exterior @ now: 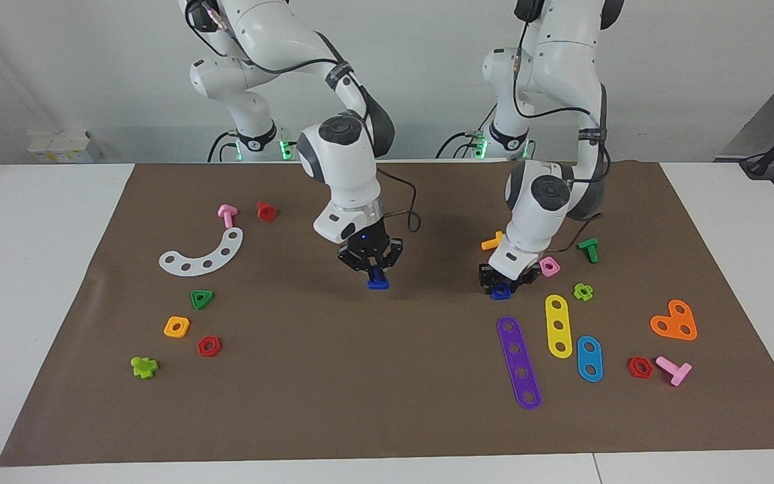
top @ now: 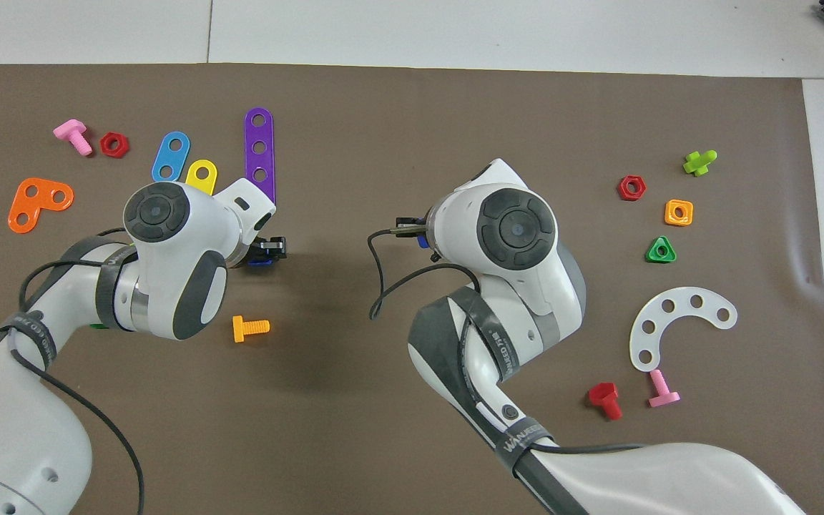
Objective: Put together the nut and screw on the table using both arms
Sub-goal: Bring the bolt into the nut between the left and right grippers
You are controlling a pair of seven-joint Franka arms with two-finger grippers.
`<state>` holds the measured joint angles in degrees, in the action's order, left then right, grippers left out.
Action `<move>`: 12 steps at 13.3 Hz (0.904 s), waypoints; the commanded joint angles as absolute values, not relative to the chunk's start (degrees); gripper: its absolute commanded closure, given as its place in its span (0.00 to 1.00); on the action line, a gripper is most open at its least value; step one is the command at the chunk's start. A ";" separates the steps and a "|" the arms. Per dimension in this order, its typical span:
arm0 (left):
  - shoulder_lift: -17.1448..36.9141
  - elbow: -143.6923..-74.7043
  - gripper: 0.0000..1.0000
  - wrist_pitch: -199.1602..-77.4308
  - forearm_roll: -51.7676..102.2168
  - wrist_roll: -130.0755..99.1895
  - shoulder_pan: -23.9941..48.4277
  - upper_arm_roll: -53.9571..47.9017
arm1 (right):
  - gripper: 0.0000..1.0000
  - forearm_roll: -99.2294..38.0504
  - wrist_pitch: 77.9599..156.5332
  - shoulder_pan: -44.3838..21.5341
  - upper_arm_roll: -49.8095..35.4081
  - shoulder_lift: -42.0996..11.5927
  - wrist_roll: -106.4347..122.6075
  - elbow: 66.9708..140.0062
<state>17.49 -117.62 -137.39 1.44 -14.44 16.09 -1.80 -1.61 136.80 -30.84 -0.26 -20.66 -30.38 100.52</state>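
Note:
My right gripper (exterior: 375, 270) hangs over the middle of the brown mat (exterior: 387, 390) on the table, shut on the blue screw (exterior: 377, 283), which points down from its fingertips. In the overhead view the right gripper (top: 408, 227) is mostly hidden by its wrist, and only a sliver of the screw (top: 423, 241) shows. The blue nut (exterior: 500, 292) lies on the mat toward the left arm's end. My left gripper (exterior: 501, 284) is down over it, fingers still open but closing. From overhead, the nut (top: 260, 262) peeks out under the left gripper (top: 269, 250).
Close around the nut lie an orange bolt (exterior: 492, 240), a pink nut (exterior: 549, 267), and purple (exterior: 519, 361) and yellow (exterior: 558, 325) strips. A white curved strip (exterior: 202, 254), a green triangle nut (exterior: 201, 298) and a yellow-orange nut (exterior: 177, 327) lie toward the right arm's end.

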 commanded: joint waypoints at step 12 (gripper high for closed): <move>20.30 -104.86 1.00 -127.71 -0.88 -15.90 17.57 -1.76 | 0.00 5.45 144.49 -36.38 -0.35 -31.64 -42.09 96.50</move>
<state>18.42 -107.95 -129.34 -0.29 -14.03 16.29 -2.21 3.91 142.82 -35.90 -0.24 -31.04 -39.02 96.51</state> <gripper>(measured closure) 0.537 0.652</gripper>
